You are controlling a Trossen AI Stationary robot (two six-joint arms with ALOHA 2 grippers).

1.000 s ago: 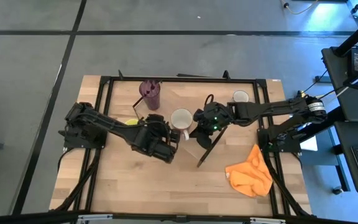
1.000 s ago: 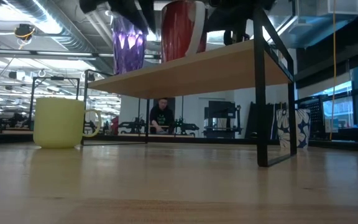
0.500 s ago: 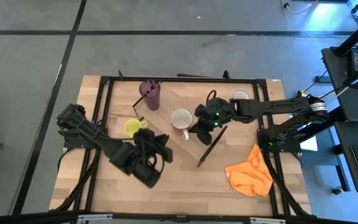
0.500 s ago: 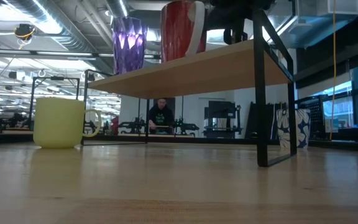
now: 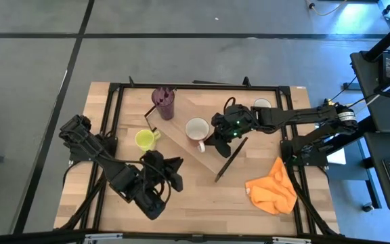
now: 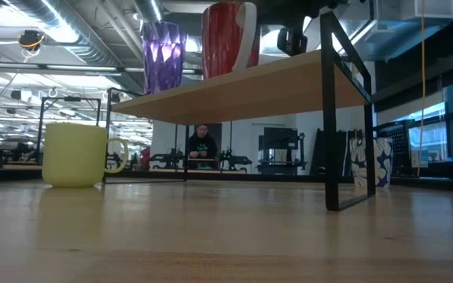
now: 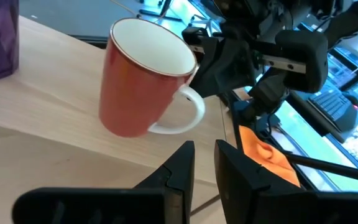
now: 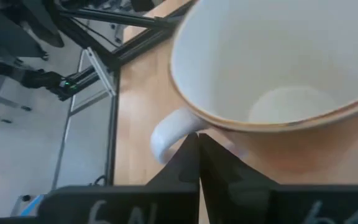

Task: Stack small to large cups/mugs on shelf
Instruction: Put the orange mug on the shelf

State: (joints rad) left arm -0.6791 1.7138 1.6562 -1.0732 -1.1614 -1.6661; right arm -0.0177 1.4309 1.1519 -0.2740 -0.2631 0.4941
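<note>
While two of the four vessels already stand on the shelf, the task reads as roughly half complete. The purple tumbler stands upright at the far end of the plank, and the brown mug stands upright near its middle, well apart from the tumbler; the low view confirms both on the raised board. The yellow mug rests on the tabletop, just beside the shelf on the left arm's side, and the white mug stands on the tabletop near the far right corner, partly hidden by the right arm. Both are judged as not yet placed. The right claw sits at the brown mug's handle side with its fingers pressed together; the right wrist view shows the handle just ahead of the closed tips, not between them, so no grip is evident. The left claw hangs over the tabletop, clear of the shelf, with its fingers set to a narrow gap and nothing between them. An orange cloth lies on the tabletop near the right arm. Remaining work, by judgement: lift both outstanding mugs onto the plank and check the size order.
</note>
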